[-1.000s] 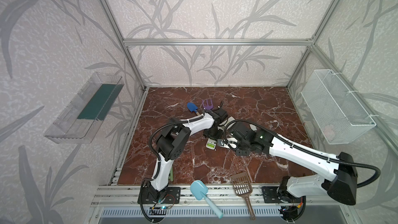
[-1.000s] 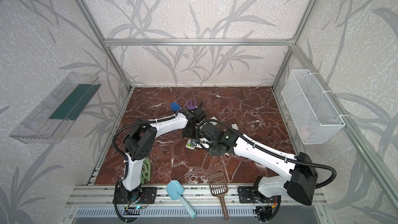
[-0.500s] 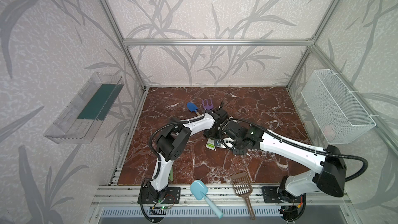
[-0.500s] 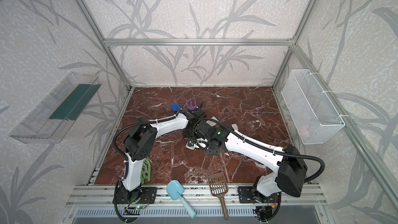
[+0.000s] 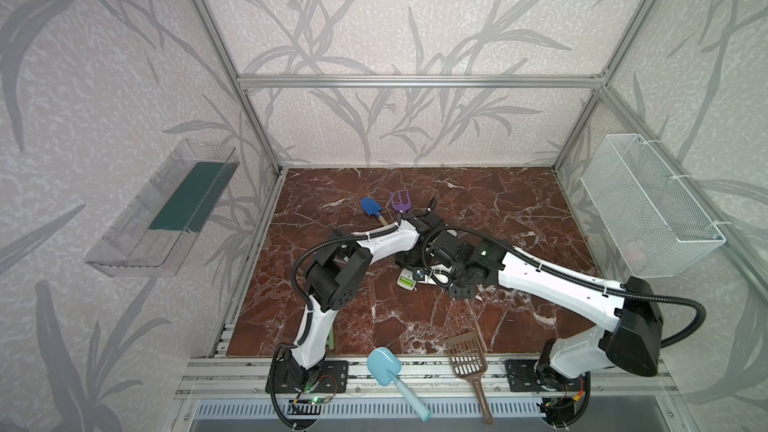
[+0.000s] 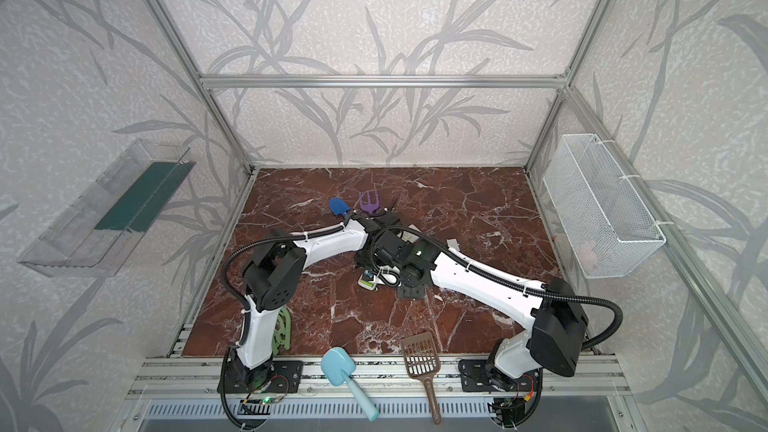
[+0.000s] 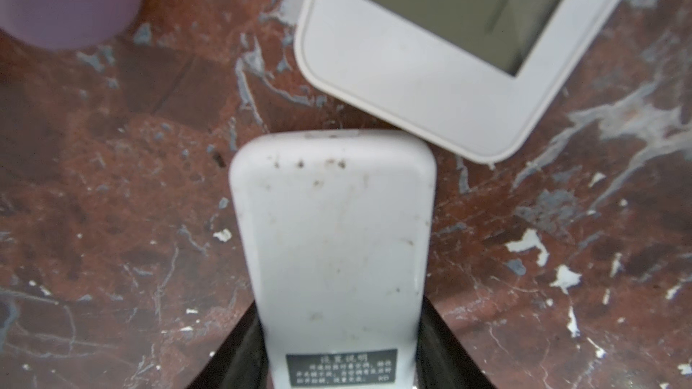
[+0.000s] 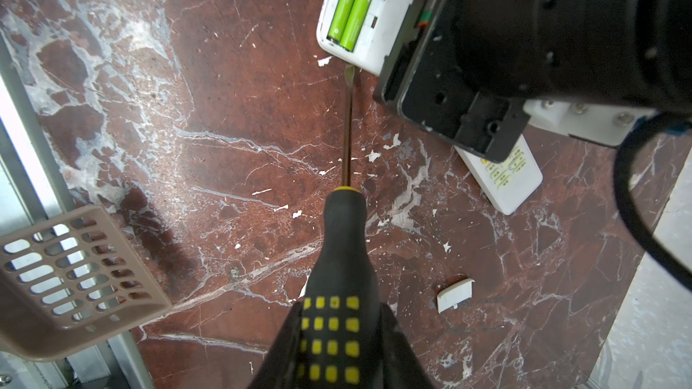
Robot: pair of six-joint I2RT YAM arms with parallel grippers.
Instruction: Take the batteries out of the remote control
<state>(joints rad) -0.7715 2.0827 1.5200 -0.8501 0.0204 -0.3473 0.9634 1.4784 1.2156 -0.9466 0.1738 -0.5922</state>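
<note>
White arm links (image 5: 557, 280), black joint housings (image 5: 631, 338), black corrugated cables (image 5: 704, 320), green indicator light (image 5: 483, 250)

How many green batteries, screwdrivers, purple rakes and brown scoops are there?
Batteries: 2
Screwdriver: 1
Purple rake: 1
Brown scoop: 1
Total: 5

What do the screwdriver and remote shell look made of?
The screwdriver: matte black, rubbery-looking handle with yellow grip squares; thin shiny shaft, likely metal. The remote: white matte shell, likely hard plastic, judging by its uniform colour, rounded moulded corners and dirt specks.
</note>
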